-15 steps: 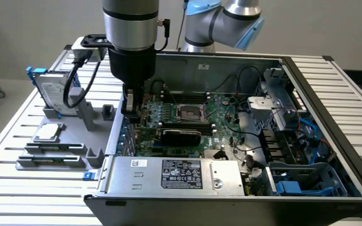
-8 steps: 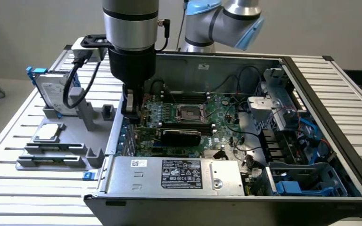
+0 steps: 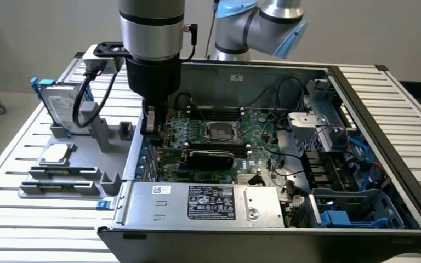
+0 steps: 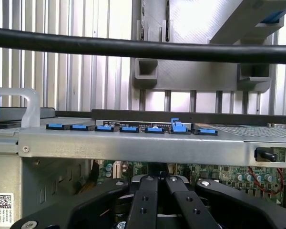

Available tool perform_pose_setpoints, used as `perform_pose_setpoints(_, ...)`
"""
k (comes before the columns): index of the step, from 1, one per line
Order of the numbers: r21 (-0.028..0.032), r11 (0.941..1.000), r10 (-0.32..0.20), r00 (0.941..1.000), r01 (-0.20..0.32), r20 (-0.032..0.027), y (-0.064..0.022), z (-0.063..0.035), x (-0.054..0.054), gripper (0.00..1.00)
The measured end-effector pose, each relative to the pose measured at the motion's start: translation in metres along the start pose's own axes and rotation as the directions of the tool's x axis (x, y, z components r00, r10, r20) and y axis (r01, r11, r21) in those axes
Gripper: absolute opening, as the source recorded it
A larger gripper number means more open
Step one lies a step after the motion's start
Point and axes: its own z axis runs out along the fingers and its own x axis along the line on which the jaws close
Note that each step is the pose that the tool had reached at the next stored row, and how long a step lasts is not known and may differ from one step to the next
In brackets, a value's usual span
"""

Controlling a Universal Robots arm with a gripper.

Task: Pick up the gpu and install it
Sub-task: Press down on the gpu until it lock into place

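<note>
The gripper is lowered just inside the open computer case, at the wall on the exterior view's left. In the wrist view its black fingers are pressed together, and nothing shows between them. Beyond them lie the case's metal edge and a row of blue slot clips, and a black cable crosses in front of the camera.

The gpu is inside the case, on the green motherboard. Its black cooler face shows, with a strip of green board along its near side. It sits just near of the CPU socket and far of the silver power supply. It lies close to the gripper, toward the exterior view's right, with a gap between them.

On the slatted bench, to the exterior view's left of the case, a grey fixture carries a hard drive in a blue frame, a processor chip and two narrow memory sticks.
</note>
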Motion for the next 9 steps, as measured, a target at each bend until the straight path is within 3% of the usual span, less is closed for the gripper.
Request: perform_pose_setpoints(9, 0.0005, 1.0000, 0.005, 1.0000, -0.005, -0.0006, 0.0008, 0.0031, 0.0004, 0.11)
